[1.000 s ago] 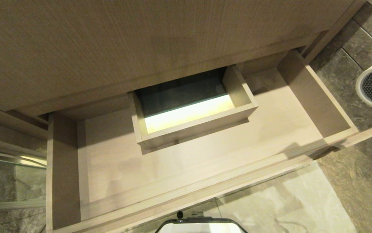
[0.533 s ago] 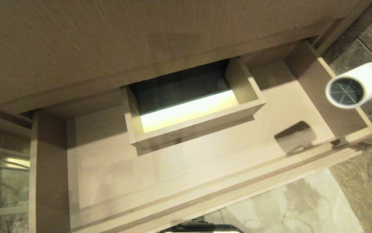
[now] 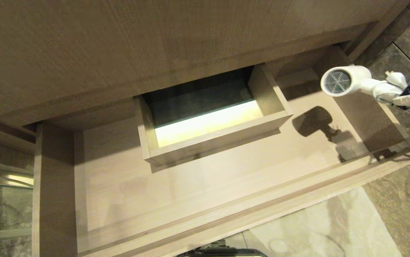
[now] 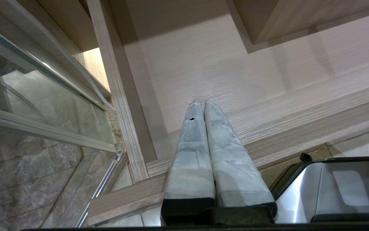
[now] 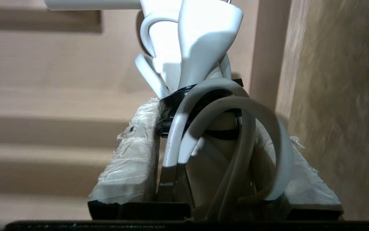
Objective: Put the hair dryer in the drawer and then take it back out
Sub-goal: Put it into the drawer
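Hair dryer [image 3: 351, 80]: white, held in the air over the far right corner of the drawer, its round grey grille facing left, its handle running right towards the gripper; it touches neither the drawer floor nor the wall, and its shadow lies on the floor below it.
Cord [image 5: 235, 134]: pale grey, looped and bundled around the handle with a dark tie, the loops hanging between the gripper's fingers.
Plug [image 3: 396, 77]: white, sticking up beside the handle at the right edge of the head view.
Right gripper [image 5: 216, 128]: at the far right, its padded fingers [image 5: 129, 160] pinching the hair dryer's handle from both sides, the barrel pointing away from the wrist.
Left gripper [image 4: 202, 107]: low at the near left, over the drawer's front rail, its two wrapped fingers pressed together with nothing between them.
Drawer [image 3: 226, 210]: pulled wide open, pale beige wood-grain, nothing lying on its floor.
Cutout [image 3: 208, 117]: rectangular, boxed in by low walls at the far middle of the drawer base, a lit strip showing through it.
Floor tiles [image 3: 397, 200]: dark stone to the right of the drawer.
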